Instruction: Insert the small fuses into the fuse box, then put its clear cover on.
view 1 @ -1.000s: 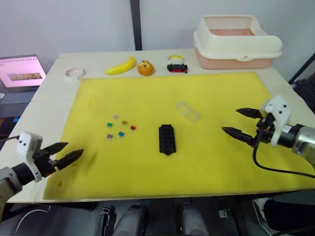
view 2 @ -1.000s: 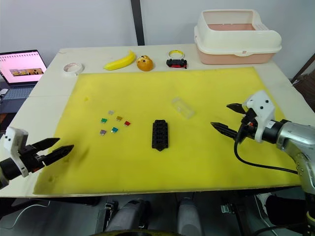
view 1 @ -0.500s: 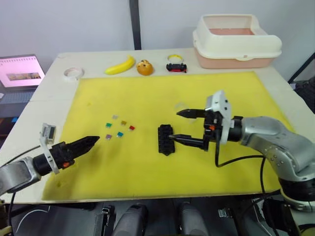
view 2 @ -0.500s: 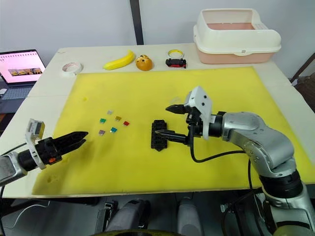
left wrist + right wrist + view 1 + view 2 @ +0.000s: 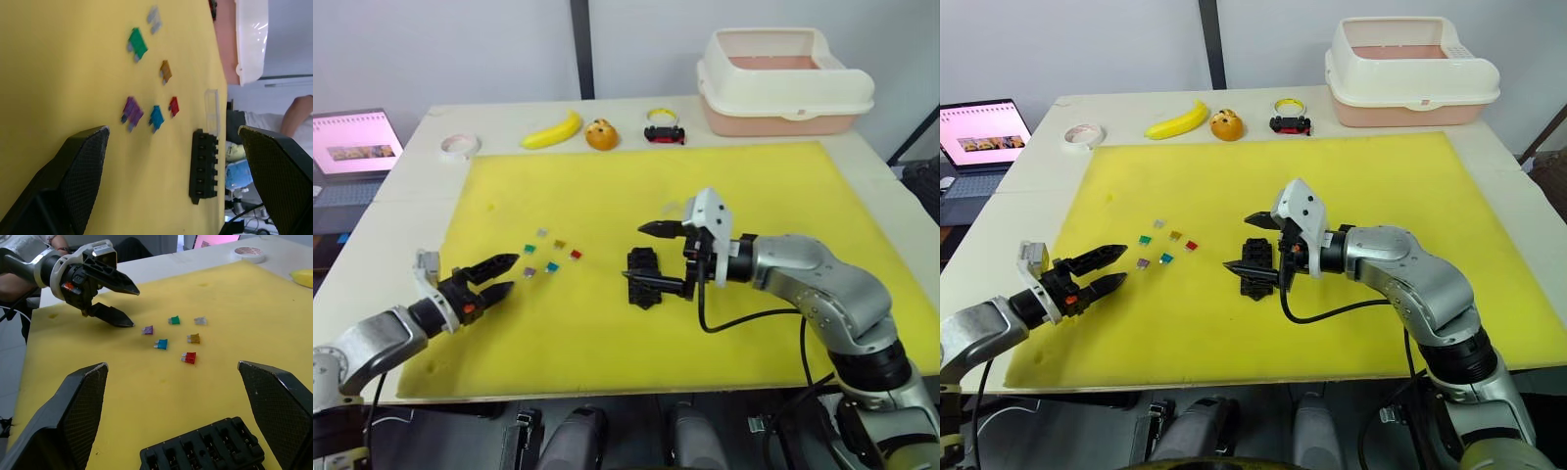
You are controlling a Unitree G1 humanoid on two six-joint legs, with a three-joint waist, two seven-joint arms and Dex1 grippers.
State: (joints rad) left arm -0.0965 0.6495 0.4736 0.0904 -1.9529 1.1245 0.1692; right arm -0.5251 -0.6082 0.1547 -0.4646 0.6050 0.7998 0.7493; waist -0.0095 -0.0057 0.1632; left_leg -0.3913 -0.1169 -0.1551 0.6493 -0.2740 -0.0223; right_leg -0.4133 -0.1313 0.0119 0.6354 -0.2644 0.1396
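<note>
Our head cams look down from the near side; both wrist cams sit low over the yellow mat (image 5: 607, 323), sharing the fuses (image 5: 171, 333) and fuse box (image 5: 203, 164).

white table (image 5: 401, 196): yellow mat (image 5: 754, 186), tape roll (image 5: 461, 145), banana (image 5: 554, 130).

Lab-like test setup: white table (image 5: 1538, 220) with yellow mat (image 5: 1351, 323), open laptop (image 5: 981, 132), plain walls.
</note>
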